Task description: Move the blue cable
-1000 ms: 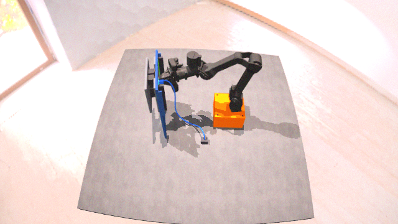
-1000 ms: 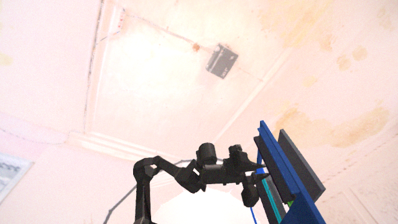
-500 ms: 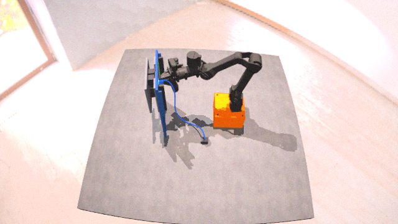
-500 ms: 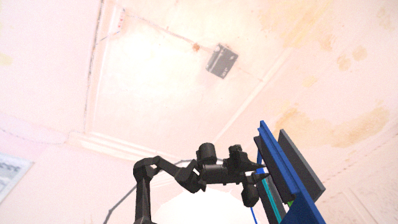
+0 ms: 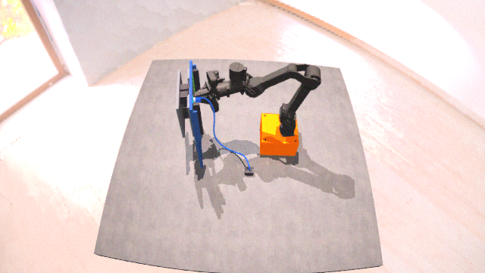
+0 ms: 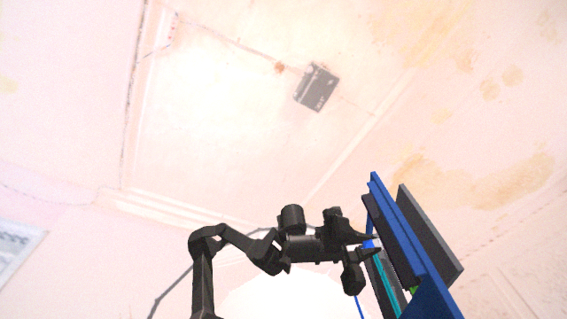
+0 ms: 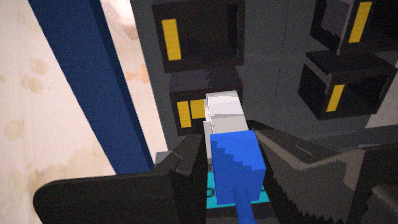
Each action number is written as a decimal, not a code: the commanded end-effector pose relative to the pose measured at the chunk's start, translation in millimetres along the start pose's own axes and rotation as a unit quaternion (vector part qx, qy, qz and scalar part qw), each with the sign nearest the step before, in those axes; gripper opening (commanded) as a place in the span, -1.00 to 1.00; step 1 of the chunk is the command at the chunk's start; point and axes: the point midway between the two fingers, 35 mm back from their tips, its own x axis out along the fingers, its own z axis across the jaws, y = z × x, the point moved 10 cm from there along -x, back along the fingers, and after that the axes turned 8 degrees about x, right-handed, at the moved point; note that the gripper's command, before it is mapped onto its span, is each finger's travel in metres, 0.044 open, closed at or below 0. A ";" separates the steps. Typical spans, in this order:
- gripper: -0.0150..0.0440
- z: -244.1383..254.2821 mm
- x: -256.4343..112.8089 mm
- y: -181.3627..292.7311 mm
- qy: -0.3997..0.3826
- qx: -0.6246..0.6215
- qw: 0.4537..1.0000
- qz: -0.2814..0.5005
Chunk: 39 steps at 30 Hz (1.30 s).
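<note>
From here, the blue rack (image 5: 196,129) (image 6: 400,226) stands leftmost, the plug (image 5: 198,99) (image 7: 237,162) at a port on its face, the gripper (image 5: 197,95) (image 6: 377,244) (image 7: 224,130) clamped on it. The blue cable (image 5: 214,129) (image 6: 359,307) (image 7: 244,212) trails rightward. Extraction seems in hand; next calls for keeping the tab squeezed and drawing straight out.
</note>
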 end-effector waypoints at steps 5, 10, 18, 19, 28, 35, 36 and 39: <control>-0.49 -0.7 -6.1 1.6 0.001 0.000 1.000 0.000; -0.49 -0.9 -9.3 2.4 0.001 0.000 1.000 0.000; -0.49 -1.1 -14.7 3.8 0.001 0.000 1.000 0.000; -0.49 -1.1 -15.5 4.0 0.001 0.000 1.000 0.000; -0.49 -1.4 -21.5 5.6 0.001 0.000 1.000 0.000; -0.49 -1.5 -26.5 6.1 0.001 0.000 1.000 0.000; -0.49 -1.5 -27.0 6.0 0.001 0.000 1.000 0.000; -0.49 -1.4 -29.3 5.8 0.001 0.000 1.000 0.000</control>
